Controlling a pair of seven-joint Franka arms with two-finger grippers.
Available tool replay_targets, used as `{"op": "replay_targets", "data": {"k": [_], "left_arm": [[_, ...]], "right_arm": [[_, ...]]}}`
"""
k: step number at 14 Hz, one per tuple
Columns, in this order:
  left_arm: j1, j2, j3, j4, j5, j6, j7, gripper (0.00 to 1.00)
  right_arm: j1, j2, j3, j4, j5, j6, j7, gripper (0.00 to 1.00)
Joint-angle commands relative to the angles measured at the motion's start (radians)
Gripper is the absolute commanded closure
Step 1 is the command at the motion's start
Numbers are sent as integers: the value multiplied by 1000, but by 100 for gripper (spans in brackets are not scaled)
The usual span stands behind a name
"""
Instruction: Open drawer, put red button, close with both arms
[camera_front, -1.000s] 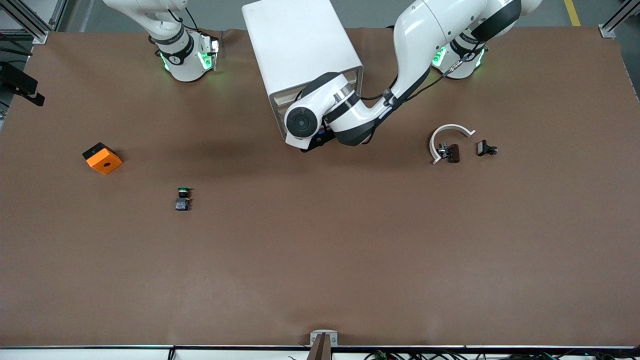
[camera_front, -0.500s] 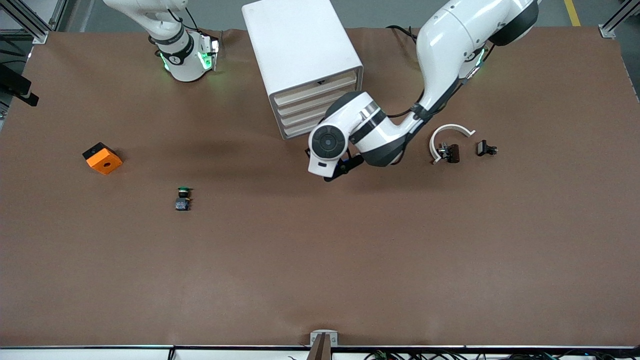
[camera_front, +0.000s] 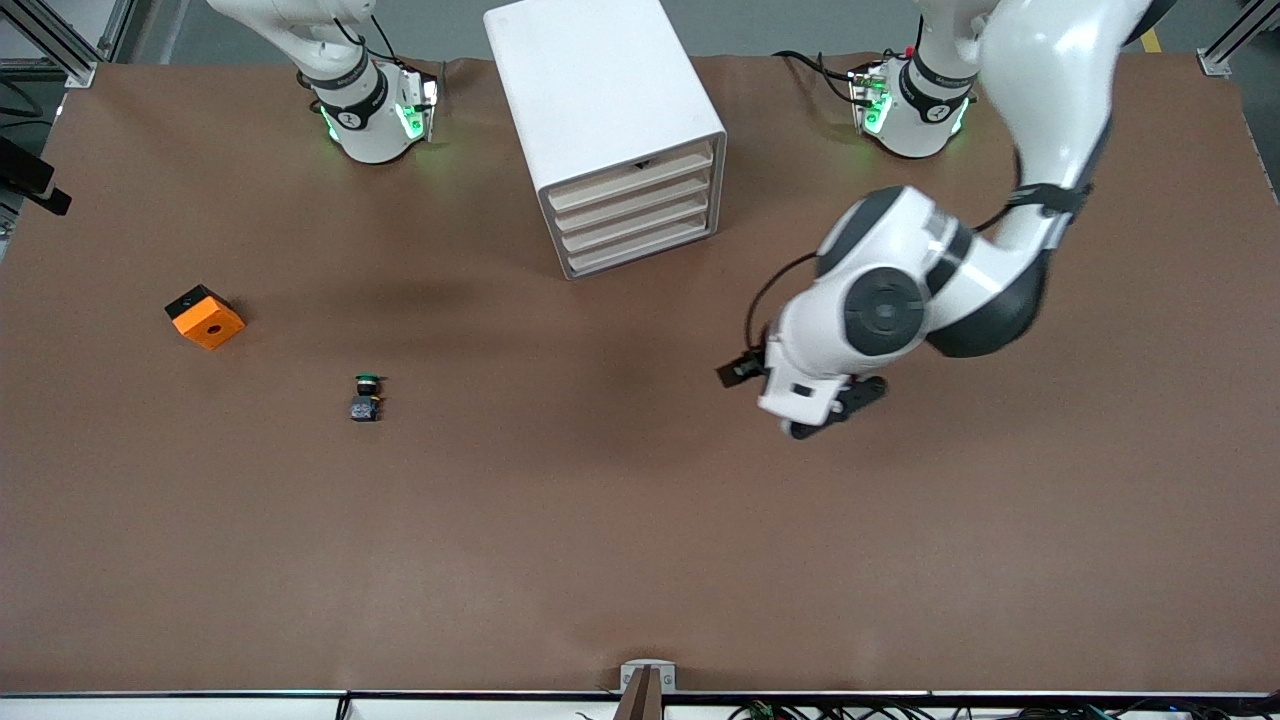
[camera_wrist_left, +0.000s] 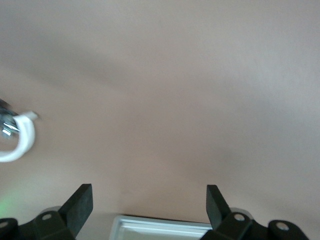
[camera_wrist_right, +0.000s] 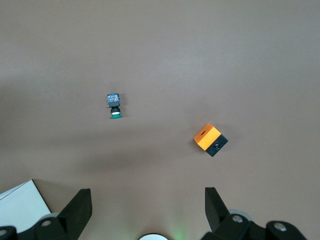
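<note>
Left gripper (camera_wrist_left: 147, 202): I see its two black fingers (camera_wrist_left: 80, 202) spread wide apart with nothing between them. It hangs up in the air over bare brown table (camera_front: 640, 560), toward the left arm's end.
Left arm (camera_front: 880, 310): it bends down from its base at the top of the front view, and its big round joint sits over the table, to the side of the cabinet.
White curved piece (camera_wrist_left: 17, 142): my left wrist view shows it lying on the table with a small shiny metal bit just beside it. The arm hides it in the front view.
Right gripper (camera_wrist_right: 147, 207): its fingers (camera_wrist_right: 77, 207) are wide apart too and hold nothing. It is high up near its own base and the arm waits there.
Cabinet (camera_front: 600, 90): a white box between the two arm bases.
Drawers (camera_front: 635, 215): I count four cream fronts, all pushed in.
Green button (camera_front: 366, 397): a tiny switch with a green cap, alone on the table toward the right arm's end.
Orange block (camera_front: 204, 316): orange and black, with a hole in its top, nearer the table's edge than the green button.
Red button: I cannot find it in any view.
</note>
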Motion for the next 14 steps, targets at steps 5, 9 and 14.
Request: {"op": "replay_targets", "data": {"k": [5,9,14], "left_arm": [[230,-143,-15,-35,-21,-184,375,0],[286,-207,-3,-37,-29,-273,558,0],[99,-344,334,-63,-90,-374,814,0]], "right_arm": [[-10,-45,10,-40,13,26,0,0],[-7,-49,15,-40,7,26,-3,0],[-7,-51,13,-42,3,37,-49,0]]}}
